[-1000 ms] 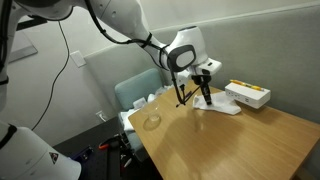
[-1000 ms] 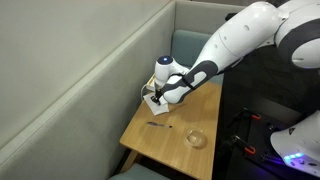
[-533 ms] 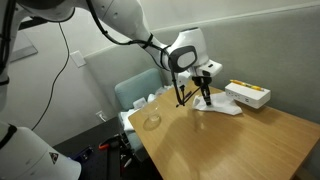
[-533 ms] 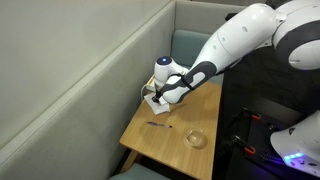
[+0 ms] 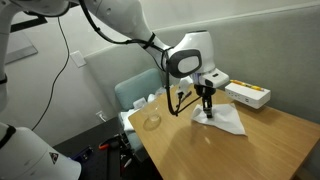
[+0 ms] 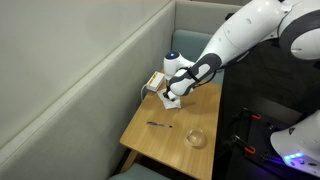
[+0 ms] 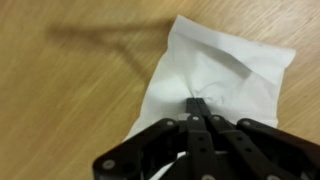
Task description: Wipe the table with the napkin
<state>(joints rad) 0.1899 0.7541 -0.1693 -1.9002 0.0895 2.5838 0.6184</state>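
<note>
1. Table (image 5: 255, 150): light-brown wood-grain top, the largest surface in both exterior views.

2. Napkin (image 5: 228, 123): white, thin and crumpled. It lies flat on the table top, toward the far right part in an exterior view. In the wrist view it spreads to the right of centre, with bare wood on its left.

3. Gripper (image 5: 207, 108): points straight down, with its tips on the left part of the napkin. In the wrist view the 2 black fingers (image 7: 212, 132) are clenched together, pinching a fold of the napkin against the table.

4. White box (image 5: 248, 95): rigid, with a yellow marking. It stands on the table just beyond the napkin to the far right, apart from it.

5. Clear glass vessel (image 5: 151, 121): on the table near its left edge, well apart from the napkin.

6. Small dark slim object (image 6: 158, 125): lies on the table nearer than the napkin; too small to identify.

7. Teal chair (image 5: 135, 92): stands beyond the table's left edge.
</note>
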